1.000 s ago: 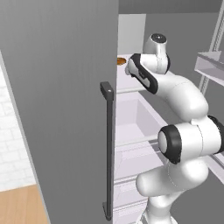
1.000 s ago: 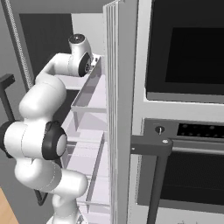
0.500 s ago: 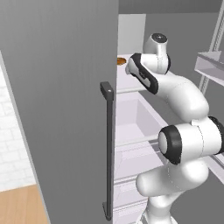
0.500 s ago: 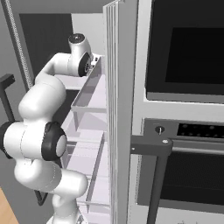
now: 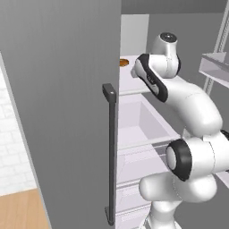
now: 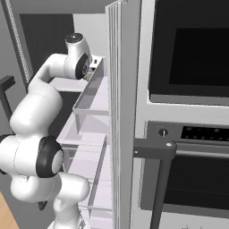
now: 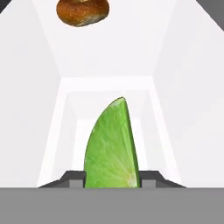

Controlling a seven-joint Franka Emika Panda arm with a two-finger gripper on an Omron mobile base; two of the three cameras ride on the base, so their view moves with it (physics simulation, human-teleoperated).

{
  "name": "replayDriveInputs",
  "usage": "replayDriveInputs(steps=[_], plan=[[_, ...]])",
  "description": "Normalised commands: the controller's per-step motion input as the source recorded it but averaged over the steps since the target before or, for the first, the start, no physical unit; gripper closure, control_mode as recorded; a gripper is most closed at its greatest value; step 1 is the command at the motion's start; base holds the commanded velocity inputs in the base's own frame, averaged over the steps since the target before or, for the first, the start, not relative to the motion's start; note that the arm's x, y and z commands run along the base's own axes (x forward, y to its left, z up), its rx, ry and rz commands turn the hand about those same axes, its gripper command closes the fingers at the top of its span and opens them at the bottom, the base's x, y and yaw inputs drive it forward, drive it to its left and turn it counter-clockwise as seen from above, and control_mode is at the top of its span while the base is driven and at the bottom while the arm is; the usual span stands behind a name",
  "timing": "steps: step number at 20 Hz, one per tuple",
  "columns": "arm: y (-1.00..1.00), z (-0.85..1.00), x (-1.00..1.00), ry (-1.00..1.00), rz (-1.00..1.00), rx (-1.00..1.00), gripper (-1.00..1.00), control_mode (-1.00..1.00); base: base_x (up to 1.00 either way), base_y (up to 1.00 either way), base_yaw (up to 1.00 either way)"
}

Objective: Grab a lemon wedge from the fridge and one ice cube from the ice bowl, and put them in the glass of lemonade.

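The lemon wedge (image 7: 111, 144), green with a pale cut face, is held up off the white shelf inside the fridge (image 5: 58, 112). My gripper (image 7: 111, 180) has its two dark fingertips (image 7: 73, 177) pressed against the wedge's sides, so it is shut on it. In the left base view the hand (image 5: 139, 71) reaches onto the upper fridge shelf, just past the open door's edge. The ice bowl and the glass of lemonade are out of view.
A small flat brown round thing (image 7: 82, 12) lies farther back on the same shelf (image 5: 124, 62). The open fridge door with its dark bar handle (image 5: 109, 152) stands left of the arm. A clear door bin (image 6: 89, 100) and the black-fronted oven column (image 6: 188, 89) are to the right.
The fingers have come together onto the lemon wedge. The arm has begun to draw back.
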Motion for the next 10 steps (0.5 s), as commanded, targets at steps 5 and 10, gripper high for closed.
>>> replayDriveInputs(steps=[5,10], plan=[[0.09,0.00,-1.00,-0.04,0.00,0.00,1.00,-1.00,0.00,0.00,0.00],[0.20,-0.04,-1.00,0.00,0.00,0.00,1.00,-1.00,0.00,0.00,0.00]])
